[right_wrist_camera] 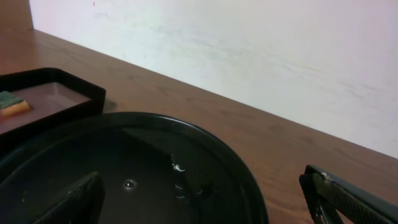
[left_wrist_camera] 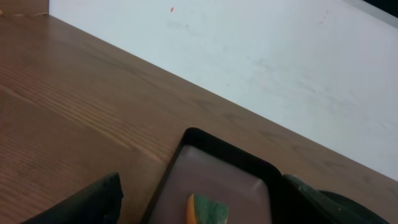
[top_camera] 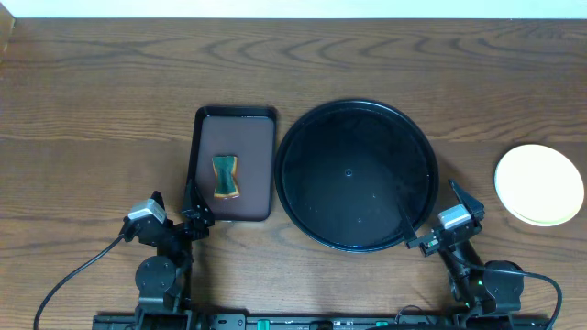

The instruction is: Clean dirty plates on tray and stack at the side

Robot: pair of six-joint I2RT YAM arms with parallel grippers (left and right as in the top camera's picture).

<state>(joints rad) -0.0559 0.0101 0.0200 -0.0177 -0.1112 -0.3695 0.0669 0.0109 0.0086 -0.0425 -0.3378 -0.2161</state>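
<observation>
The round black tray lies mid-table with nothing on it; a few wet glints show on its floor. On the bare wood at the far right sits a pale yellow plate, and the edge of another plate shows beneath it. My left gripper is open at the near left corner of the small brown tray, with nothing between its fingers. Over the black tray's near right rim my right gripper is open and holds nothing; its fingers straddle the rim.
A rectangular dark brown tray lies left of the black tray, with a green and orange sponge on it. The sponge shows ahead of my left gripper. A white wall runs along the table's far edge.
</observation>
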